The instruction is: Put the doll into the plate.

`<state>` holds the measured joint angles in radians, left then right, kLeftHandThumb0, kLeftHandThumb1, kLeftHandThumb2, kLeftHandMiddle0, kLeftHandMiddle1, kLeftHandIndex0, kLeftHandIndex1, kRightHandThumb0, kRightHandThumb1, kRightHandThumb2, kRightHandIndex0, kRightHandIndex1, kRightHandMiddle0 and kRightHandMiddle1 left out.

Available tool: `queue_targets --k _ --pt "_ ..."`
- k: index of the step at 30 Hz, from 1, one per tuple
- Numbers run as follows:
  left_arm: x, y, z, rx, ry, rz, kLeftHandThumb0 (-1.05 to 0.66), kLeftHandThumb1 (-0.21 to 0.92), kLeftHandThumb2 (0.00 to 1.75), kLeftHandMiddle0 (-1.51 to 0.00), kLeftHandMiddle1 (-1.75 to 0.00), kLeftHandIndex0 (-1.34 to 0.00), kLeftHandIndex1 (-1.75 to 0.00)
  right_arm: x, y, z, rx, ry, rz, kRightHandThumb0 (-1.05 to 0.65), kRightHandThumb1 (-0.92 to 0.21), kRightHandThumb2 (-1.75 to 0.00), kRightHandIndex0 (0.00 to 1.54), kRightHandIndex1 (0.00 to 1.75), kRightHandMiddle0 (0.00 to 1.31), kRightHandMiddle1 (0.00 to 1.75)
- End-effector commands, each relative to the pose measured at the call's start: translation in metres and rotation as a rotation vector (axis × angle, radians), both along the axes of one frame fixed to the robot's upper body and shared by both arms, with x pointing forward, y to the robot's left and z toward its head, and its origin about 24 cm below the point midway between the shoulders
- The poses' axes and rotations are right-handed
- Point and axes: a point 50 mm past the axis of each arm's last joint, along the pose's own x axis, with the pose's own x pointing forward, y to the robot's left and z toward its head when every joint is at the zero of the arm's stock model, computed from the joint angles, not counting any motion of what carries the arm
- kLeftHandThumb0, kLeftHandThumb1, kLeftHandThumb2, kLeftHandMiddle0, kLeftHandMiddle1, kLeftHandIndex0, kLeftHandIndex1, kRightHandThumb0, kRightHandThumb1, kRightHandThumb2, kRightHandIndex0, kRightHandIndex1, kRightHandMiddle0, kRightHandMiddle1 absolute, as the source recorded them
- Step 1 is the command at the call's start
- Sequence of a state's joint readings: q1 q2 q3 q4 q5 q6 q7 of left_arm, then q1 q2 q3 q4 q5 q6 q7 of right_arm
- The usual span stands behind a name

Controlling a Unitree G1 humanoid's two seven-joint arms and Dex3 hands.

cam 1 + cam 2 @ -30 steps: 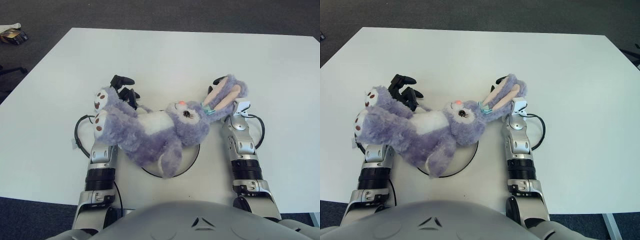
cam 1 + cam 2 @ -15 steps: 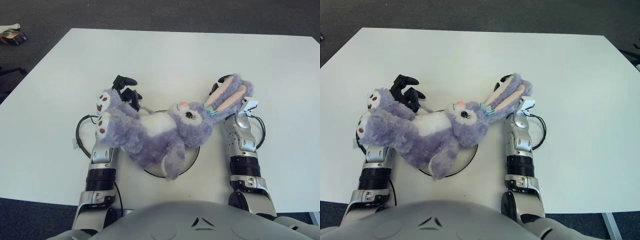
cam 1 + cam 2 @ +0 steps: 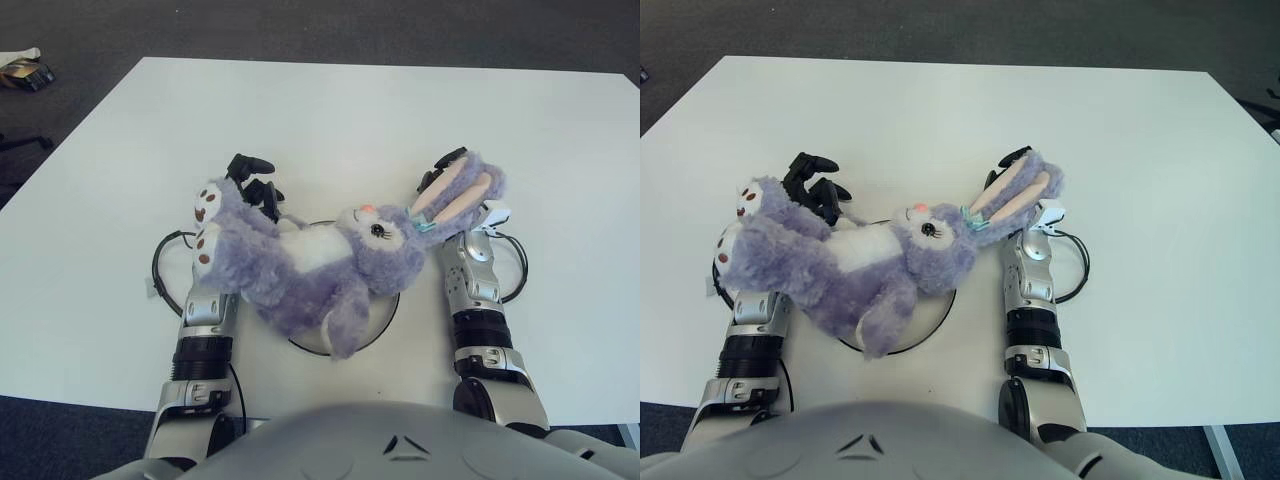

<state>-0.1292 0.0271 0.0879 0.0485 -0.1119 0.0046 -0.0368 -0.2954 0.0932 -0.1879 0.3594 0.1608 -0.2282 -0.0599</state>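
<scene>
A purple plush bunny doll point(image 3: 310, 265) lies on its back across a white plate with a dark rim point(image 3: 386, 318) at the table's near middle. Its body hides most of the plate. My left hand point(image 3: 248, 178) is under the doll's legs, and its black fingers curl up just past the white-soled feet point(image 3: 205, 225). My right hand point(image 3: 446, 160) is under the long pink-lined ears point(image 3: 455, 192), and the ears move along with it. The doll's head point(image 3: 936, 248) is over the plate's right part.
The white table point(image 3: 340, 110) stretches wide beyond the hands. Black cable loops lie beside each wrist, one on the left point(image 3: 157, 268) and one on the right point(image 3: 520, 268). A small dark item point(image 3: 27, 72) sits off the table at far left.
The right hand carried the ears up and to the right, then eased back slightly. The doll's body barely moved over the plate. The left hand barely moved.
</scene>
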Motion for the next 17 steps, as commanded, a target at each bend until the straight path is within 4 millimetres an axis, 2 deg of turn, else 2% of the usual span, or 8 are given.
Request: queue_targets --k 1,17 --pt "-0.0023 -0.0009 -0.01 -0.011 0.022 0.011 -0.01 0.35 1.28 -0.64 -1.7 -0.32 -1.75 -0.0148 -0.0036 -0.0298 -0.015 0.086 -0.005 -0.01 0.07 -1.72 0.88 1.75 0.75 1.63" --pt "-0.0004 -0.0004 -0.0123 -0.006 0.002 0.037 -0.01 0.35 1.29 -0.64 -1.7 -0.32 -1.75 -0.0156 -0.003 -0.0308 -0.04 0.064 0.004 -0.01 0.09 -1.74 0.89 1.75 0.75 1.65"
